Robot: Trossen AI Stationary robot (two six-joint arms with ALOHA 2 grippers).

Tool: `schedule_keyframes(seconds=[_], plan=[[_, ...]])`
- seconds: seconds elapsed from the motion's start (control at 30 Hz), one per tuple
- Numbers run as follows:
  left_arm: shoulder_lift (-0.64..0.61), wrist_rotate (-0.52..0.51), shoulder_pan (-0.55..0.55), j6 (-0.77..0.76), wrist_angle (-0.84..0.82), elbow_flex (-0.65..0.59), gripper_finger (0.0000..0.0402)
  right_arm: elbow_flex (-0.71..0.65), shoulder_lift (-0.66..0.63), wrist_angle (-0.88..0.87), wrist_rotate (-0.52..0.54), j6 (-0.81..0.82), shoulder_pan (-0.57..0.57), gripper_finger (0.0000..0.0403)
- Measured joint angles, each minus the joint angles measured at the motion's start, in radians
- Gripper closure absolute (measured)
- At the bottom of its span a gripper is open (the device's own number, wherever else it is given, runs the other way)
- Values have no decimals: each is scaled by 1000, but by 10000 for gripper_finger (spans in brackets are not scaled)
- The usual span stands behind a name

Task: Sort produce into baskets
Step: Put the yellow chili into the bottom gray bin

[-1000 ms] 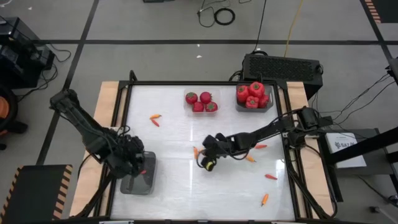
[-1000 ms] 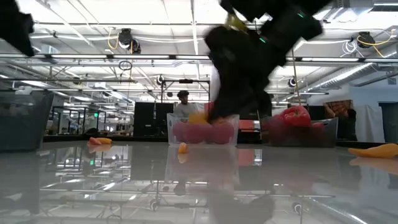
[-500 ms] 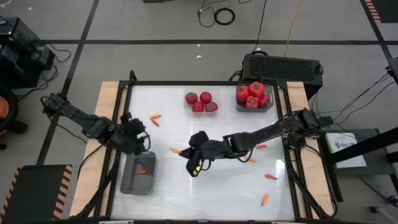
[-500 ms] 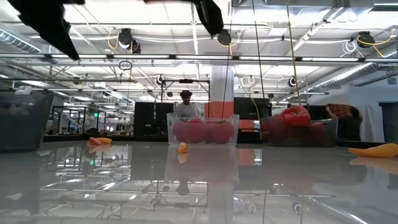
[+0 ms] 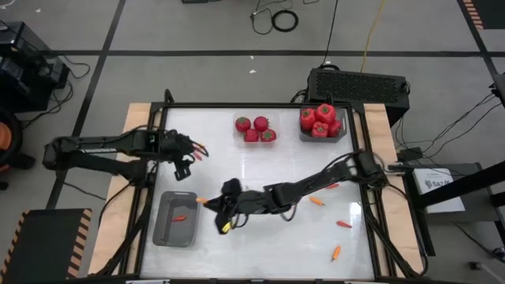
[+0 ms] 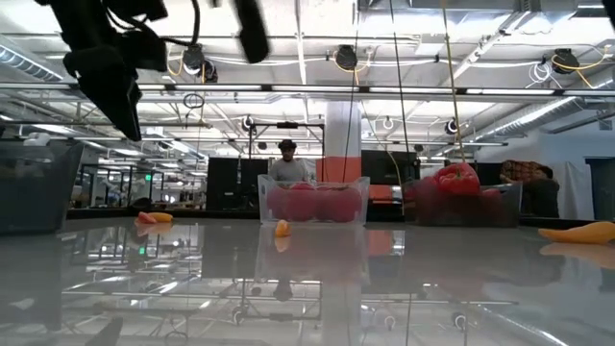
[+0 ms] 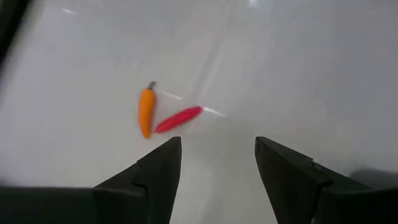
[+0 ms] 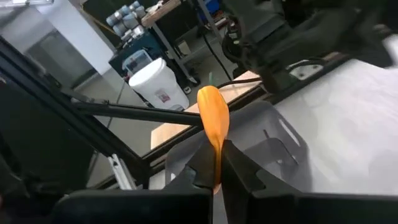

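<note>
Reading from overhead: my right claw [image 5: 211, 203] is stretched across the worktop [image 5: 260, 237] to the right edge of the near grey tray [image 5: 162, 235]; my left claw [image 5: 192, 151] is over the far left area.
Right claw: pinched tight on an orange pepper [image 8: 213, 121]. Only the wrist view shows this well; there the pepper stands lengthwise out from between the fingers, tip away from the wrist, with the tray wall beyond it. Overhead I see only a bit of orange at the claw.
Left claw: half open, holding nothing. Its wrist view shows an orange pepper [image 7: 145, 111] and a red pepper [image 7: 178, 118] lying just ahead, ends nearly touching in a V. Overhead they are small marks by the claw.
Near tray: one red pepper [image 5: 180, 218] lies inside.
Tomatoes: a cluster [image 5: 255, 128] in a clear-walled box at the far edge, more heaped in the far tray [image 5: 340, 136].
Loose peppers: several on the right half, one near the front edge [image 5: 336, 252].
Low view: tomatoes show in a clear-walled box [image 6: 314, 202]; my left claw hangs in at the top left; my right claw is out of view, so I can't read its grip there.
</note>
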Motion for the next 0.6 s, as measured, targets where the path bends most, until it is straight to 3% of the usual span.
schedule_keyframes(seconds=[0.1,0.27,0.47,0.6], plan=[[-1,63,72,27,13,-2,189,147,119,-5,-25,-87,-5,399],[-1,85,142,29,16,-2,189,382,295,-30,-28,-163,-30,392],[-1,95,220,40,25,-4,189,579,459,-47,-217,-189,-79,381],[10,146,269,62,35,-10,189,644,521,-103,-261,-185,-98,379]])
